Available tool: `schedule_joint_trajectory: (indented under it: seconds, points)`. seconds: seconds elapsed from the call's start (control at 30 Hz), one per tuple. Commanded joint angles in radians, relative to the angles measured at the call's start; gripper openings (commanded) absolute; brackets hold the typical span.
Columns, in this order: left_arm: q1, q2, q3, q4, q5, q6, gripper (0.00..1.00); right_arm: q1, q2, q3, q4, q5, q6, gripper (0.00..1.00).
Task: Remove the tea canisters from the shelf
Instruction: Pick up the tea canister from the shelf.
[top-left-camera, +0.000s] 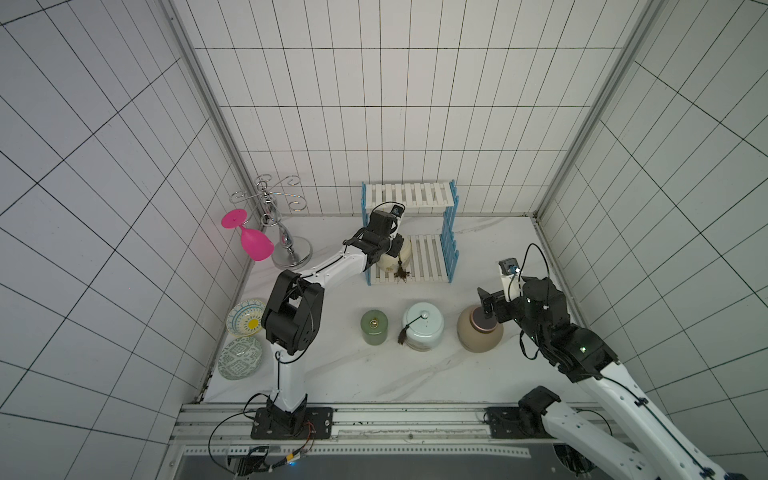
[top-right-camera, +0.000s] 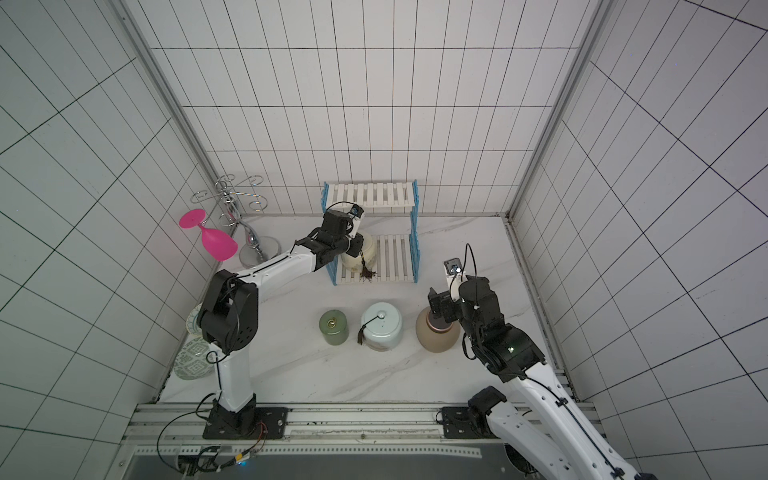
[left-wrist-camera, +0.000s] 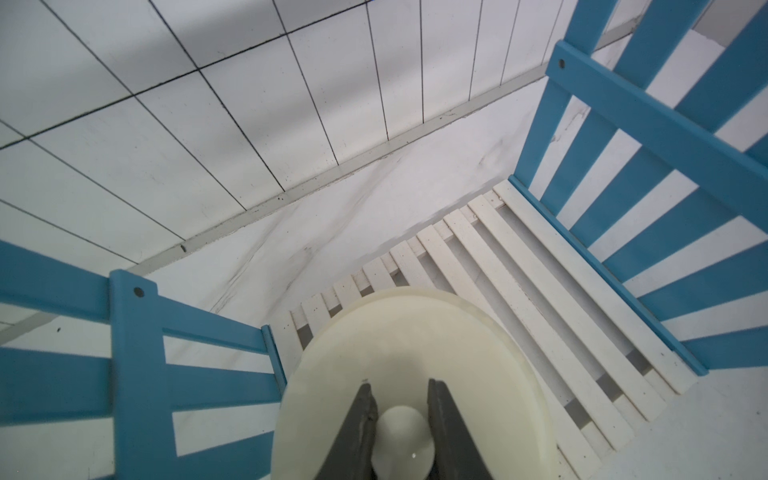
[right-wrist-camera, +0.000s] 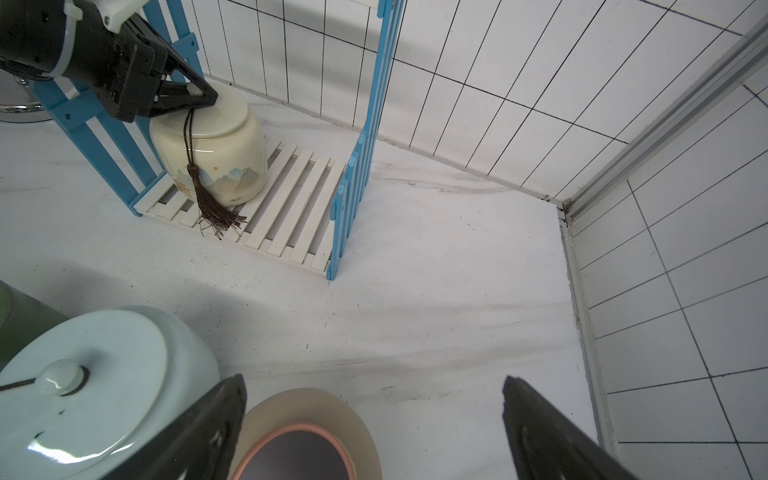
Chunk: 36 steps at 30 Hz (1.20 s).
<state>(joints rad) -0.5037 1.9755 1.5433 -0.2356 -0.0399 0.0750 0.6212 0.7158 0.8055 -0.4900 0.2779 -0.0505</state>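
Observation:
A cream tea canister (top-left-camera: 390, 262) (right-wrist-camera: 216, 149) with a dark tassel stands on the lower board of the blue-sided shelf (top-left-camera: 428, 257) (left-wrist-camera: 540, 266). My left gripper (left-wrist-camera: 399, 386) (top-left-camera: 397, 246) is shut on the round knob (left-wrist-camera: 401, 440) of its lid. On the table in front of the shelf stand a green canister (top-left-camera: 374, 328), a pale-blue canister (top-left-camera: 423, 328) (right-wrist-camera: 104, 374) and a tan canister (top-left-camera: 473, 338) (right-wrist-camera: 291, 409) with a dark lid. My right gripper (right-wrist-camera: 372, 382) (top-left-camera: 492, 305) hangs open just above the tan one, holding nothing.
A pink goblet (top-left-camera: 255, 245) hangs from the chrome stand (top-left-camera: 286, 249) at the back left. Two patterned bowls (top-left-camera: 245, 318) (top-left-camera: 240, 357) lean by the left wall. Tiled walls close in the table on three sides.

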Motion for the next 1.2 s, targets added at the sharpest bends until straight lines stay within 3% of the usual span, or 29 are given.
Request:
schedule_joint_trajectory:
  seconds: [0.0, 0.07, 1.17]
  points:
    - [0.005, 0.014, -0.004, -0.037, 0.013, -0.016, 0.1, -0.006, -0.006, -0.026, 0.017, 0.012, -0.002, 0.99]
    - [0.007, 0.005, -0.007, -0.039, 0.015, -0.021, 0.0, -0.006, -0.006, -0.026, 0.018, 0.011, -0.002, 0.99]
    - [0.013, -0.229, 0.011, -0.081, 0.244, 0.031, 0.0, -0.006, 0.009, -0.025, 0.02, 0.006, -0.002, 0.99]
